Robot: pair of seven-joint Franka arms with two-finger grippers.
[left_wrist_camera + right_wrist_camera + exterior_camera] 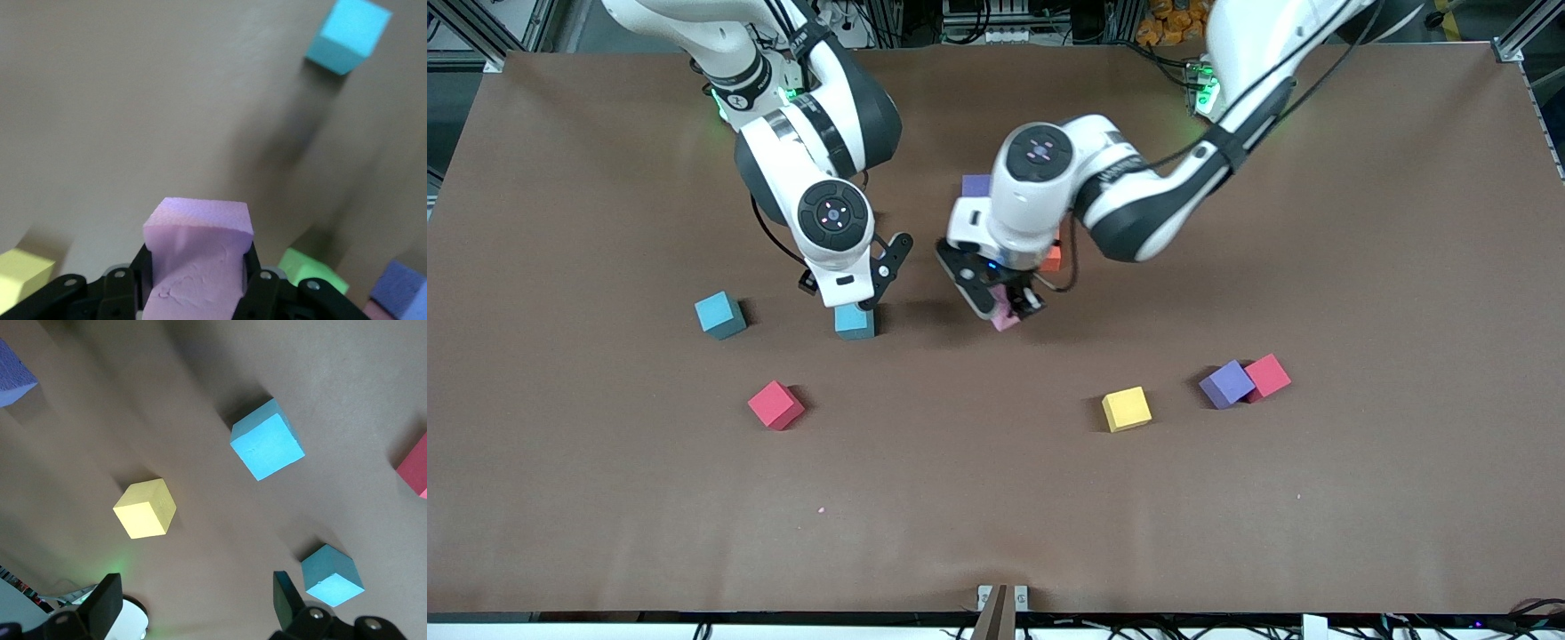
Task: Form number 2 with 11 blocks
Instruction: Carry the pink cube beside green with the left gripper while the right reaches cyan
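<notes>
My left gripper [1005, 307] [198, 293] is shut on a pink block [1006, 318] [198, 250], held well above the table near its middle. Under the left arm, a purple block [975, 185] and an orange block [1053, 258] peek out; the arm hides whatever number 2 they belong to. The left wrist view also shows a yellow block [23, 277], a green block [312, 269] and a purple block [400, 297] close by. My right gripper [852, 298] [197, 603] hangs open and empty over a light blue block [855, 322] [331, 575].
Loose blocks lie nearer the front camera: a second light blue block [719, 315] and a red block [775, 404] toward the right arm's end, a yellow block [1126, 409], and a purple block [1226, 384] touching a red block [1267, 375] toward the left arm's end.
</notes>
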